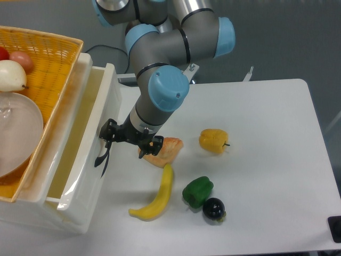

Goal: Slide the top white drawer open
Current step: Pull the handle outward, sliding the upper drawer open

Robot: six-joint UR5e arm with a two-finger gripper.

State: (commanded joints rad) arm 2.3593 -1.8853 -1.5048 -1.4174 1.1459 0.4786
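The top white drawer (88,178) juts out to the right from under the yellow wicker basket (50,58), and its yellowish inside shows along its length. Its curved black handle (102,155) sits on the front panel. My gripper (131,138) is right at the handle's upper end. The fingers are spread wide, and one finger (109,131) is hooked at the handle while the other stands clear of it. Nothing is pinched between them.
Just right of the gripper lies an orange-pink food piece (166,149). A banana (157,196), a green pepper (197,191), a black round fruit (213,208) and a yellow pepper (213,140) lie on the white table (266,160). The basket holds a glass bowl (16,133) and fruit.
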